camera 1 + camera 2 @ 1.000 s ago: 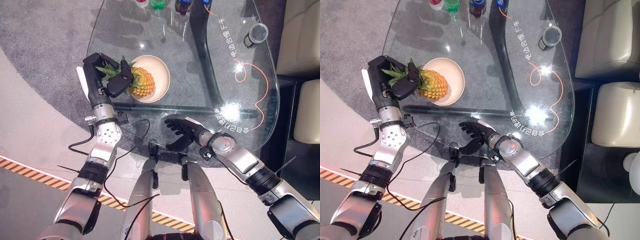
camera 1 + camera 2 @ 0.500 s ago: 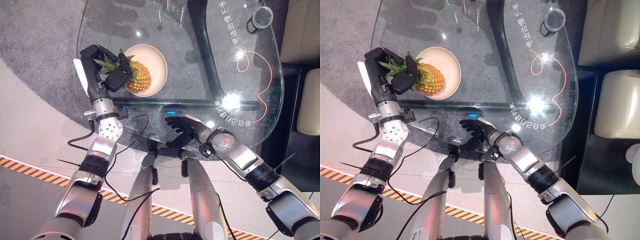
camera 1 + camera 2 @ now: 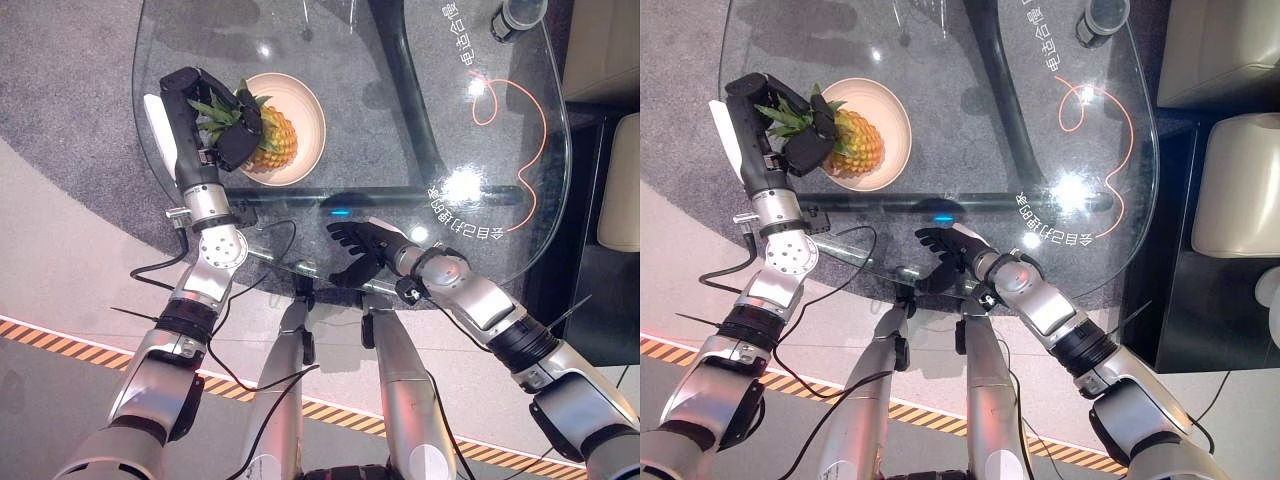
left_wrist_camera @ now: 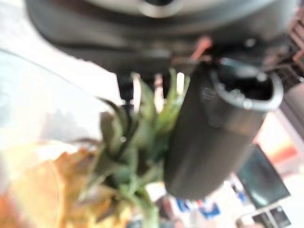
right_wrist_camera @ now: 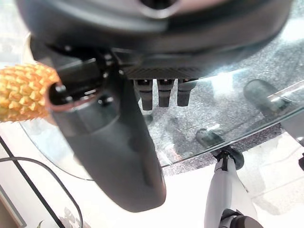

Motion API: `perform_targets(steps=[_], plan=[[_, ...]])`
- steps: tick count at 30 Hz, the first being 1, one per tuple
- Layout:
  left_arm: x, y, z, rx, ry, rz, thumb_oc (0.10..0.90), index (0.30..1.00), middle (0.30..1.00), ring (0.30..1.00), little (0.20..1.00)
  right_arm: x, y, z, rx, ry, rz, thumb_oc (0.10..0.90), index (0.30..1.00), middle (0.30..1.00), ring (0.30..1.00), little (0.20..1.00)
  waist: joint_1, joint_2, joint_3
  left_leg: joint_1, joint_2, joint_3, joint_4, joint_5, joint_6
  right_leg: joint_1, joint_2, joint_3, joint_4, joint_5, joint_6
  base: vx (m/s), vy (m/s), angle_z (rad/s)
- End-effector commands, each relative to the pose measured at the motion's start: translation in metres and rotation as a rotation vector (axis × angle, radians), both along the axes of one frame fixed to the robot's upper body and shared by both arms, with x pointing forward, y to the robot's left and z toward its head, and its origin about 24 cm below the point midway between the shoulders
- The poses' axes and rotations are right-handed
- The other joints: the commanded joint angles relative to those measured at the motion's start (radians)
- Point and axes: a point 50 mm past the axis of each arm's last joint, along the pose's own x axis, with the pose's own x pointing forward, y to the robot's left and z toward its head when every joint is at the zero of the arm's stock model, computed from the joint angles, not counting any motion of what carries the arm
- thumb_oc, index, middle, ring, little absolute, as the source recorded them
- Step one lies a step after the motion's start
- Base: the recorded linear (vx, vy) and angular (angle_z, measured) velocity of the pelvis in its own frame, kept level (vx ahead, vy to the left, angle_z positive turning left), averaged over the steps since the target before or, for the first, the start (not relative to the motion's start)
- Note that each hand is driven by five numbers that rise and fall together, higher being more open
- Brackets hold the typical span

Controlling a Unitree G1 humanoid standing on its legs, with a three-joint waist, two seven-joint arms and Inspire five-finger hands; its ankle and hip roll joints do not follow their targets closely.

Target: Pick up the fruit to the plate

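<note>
A pineapple (image 3: 273,142) with green leaves (image 4: 142,137) lies over the near-left rim of a cream plate (image 3: 306,100) on the glass table (image 3: 420,60). My left hand (image 3: 205,120) is shut on the pineapple's leafy crown, thumb (image 4: 213,137) against the leaves. My right hand (image 3: 362,252) hovers at the table's near edge with fingers relaxed and holds nothing; its thumb (image 5: 114,147) shows large in the right wrist view, with the pineapple (image 5: 23,92) beyond it.
A dark-lidded jar (image 3: 518,14) stands at the table's far right. An orange printed line curls on the glass. A dark table leg (image 3: 400,90) runs under the glass. Beige seats (image 3: 1225,190) stand at the right.
The camera has shifted, so the table sits further up. The left hand still holds the pineapple over the plate's rim; the right hand stays at the near edge.
</note>
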Motion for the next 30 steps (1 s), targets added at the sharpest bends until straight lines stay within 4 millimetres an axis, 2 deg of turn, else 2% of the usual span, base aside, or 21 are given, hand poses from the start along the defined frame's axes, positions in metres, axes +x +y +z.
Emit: perform_targets(steps=[1,13,20,21,22,23,24,30], plan=[[-0.011,-0.005,0.061,0.023,-0.289,0.008,0.100,0.300,0.300,0.300,0.200,-0.010,0.026,0.007,0.085,0.006,0.124,0.800,0.900,0.900,0.900,0.900,-0.008,0.003,-0.028,-0.074,-0.043,-0.011,0.165,-0.101,-0.026,-0.013,0.018,0.041,-0.115,0.095,0.066,0.00,0.000,0.00],[0.001,-0.008,0.059,0.073,-0.222,0.079,0.100,0.300,0.300,0.300,0.200,-0.005,0.028,0.011,0.074,-0.001,0.126,0.800,0.900,0.900,0.900,0.900,-0.013,0.008,-0.028,-0.136,-0.042,-0.012,0.190,-0.106,-0.031,-0.090,0.020,0.043,-0.084,0.096,0.076,0.00,0.012,-0.01],[0.006,-0.001,0.057,0.050,-0.180,0.116,0.100,0.300,0.300,0.300,0.200,-0.002,0.028,0.014,0.073,-0.015,0.125,0.800,0.900,0.900,0.900,0.900,-0.014,0.007,-0.028,-0.152,-0.041,-0.013,0.190,-0.101,-0.035,-0.107,0.022,0.042,-0.081,0.099,0.079,-0.01,0.002,-0.01],[0.006,-0.001,0.057,0.051,-0.178,0.118,0.226,0.408,0.408,0.408,0.326,-0.001,0.028,0.014,0.074,-0.018,0.126,0.800,0.900,0.900,0.900,0.900,-0.013,0.007,-0.028,-0.152,-0.041,-0.013,0.188,-0.100,-0.035,-0.107,0.023,0.042,-0.082,0.100,0.080,0.00,0.000,0.00],[0.006,0.000,0.057,0.052,-0.177,0.121,0.306,0.476,0.476,0.476,0.406,-0.001,0.027,0.014,0.075,-0.020,0.126,0.800,0.900,0.900,0.900,0.900,-0.014,0.006,-0.028,-0.152,-0.041,-0.013,0.186,-0.099,-0.036,-0.106,0.023,0.042,-0.085,0.100,0.080,0.00,0.000,0.00],[0.007,0.000,0.056,0.058,-0.167,0.116,0.536,0.674,0.674,0.674,0.636,-0.001,0.027,0.015,0.075,-0.022,0.124,0.800,0.900,0.900,0.900,0.900,-0.014,0.006,-0.028,-0.151,-0.042,-0.014,0.184,-0.098,-0.037,-0.105,0.023,0.043,-0.087,0.101,0.080,0.00,0.000,0.00],[0.007,0.000,0.055,0.058,-0.161,0.123,0.800,0.900,0.900,0.900,0.900,-0.001,0.027,0.014,0.076,-0.023,0.124,0.800,0.900,0.900,0.900,0.900,-0.014,0.006,-0.028,-0.150,-0.042,-0.015,0.184,-0.097,-0.037,-0.104,0.024,0.043,-0.087,0.101,0.080,0.00,0.000,0.00],[0.007,0.005,0.053,0.055,-0.160,0.153,0.800,0.900,0.900,0.900,0.900,-0.002,0.026,0.013,0.080,-0.028,0.133,0.800,0.900,0.900,0.900,0.900,-0.014,0.005,-0.028,-0.136,-0.045,-0.019,0.176,-0.094,-0.038,-0.087,0.024,0.042,-0.095,0.102,0.079,0.00,0.000,0.00]])
